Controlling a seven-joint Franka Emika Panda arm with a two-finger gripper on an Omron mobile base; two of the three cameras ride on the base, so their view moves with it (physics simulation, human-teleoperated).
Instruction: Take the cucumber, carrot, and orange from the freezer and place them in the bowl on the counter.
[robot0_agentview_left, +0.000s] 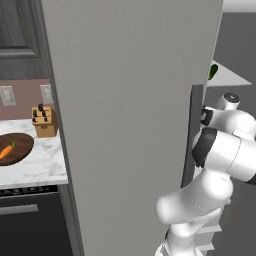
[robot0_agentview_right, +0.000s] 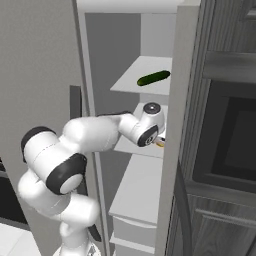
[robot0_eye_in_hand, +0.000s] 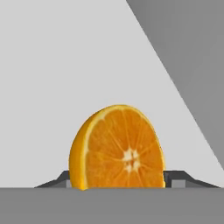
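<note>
A cut orange (robot0_eye_in_hand: 118, 148) fills the middle of the hand view, its flesh facing the camera, on a white freezer shelf (robot0_agentview_right: 131, 146). My gripper (robot0_eye_in_hand: 120, 183) is shut on the orange, with a fingertip pressed against each side of it. The arm reaches into the open freezer (robot0_agentview_left: 130, 125), and the hand hangs at the middle shelf, where a sliver of the orange (robot0_agentview_right: 161, 142) shows. The dark green cucumber (robot0_agentview_right: 153, 78) lies on the shelf above. The carrot (robot0_agentview_left: 6, 151) rests in the brown wooden bowl (robot0_agentview_left: 22, 142) on the marble counter (robot0_agentview_left: 42, 162).
A grey door stands shut between the arm and the counter. A tan knife block (robot0_agentview_left: 44, 121) sits behind the bowl. A dark built-in oven (robot0_agentview_right: 230, 140) and cabinets stand to the right of the freezer. Lower white shelves (robot0_agentview_right: 142, 187) lie beneath the hand.
</note>
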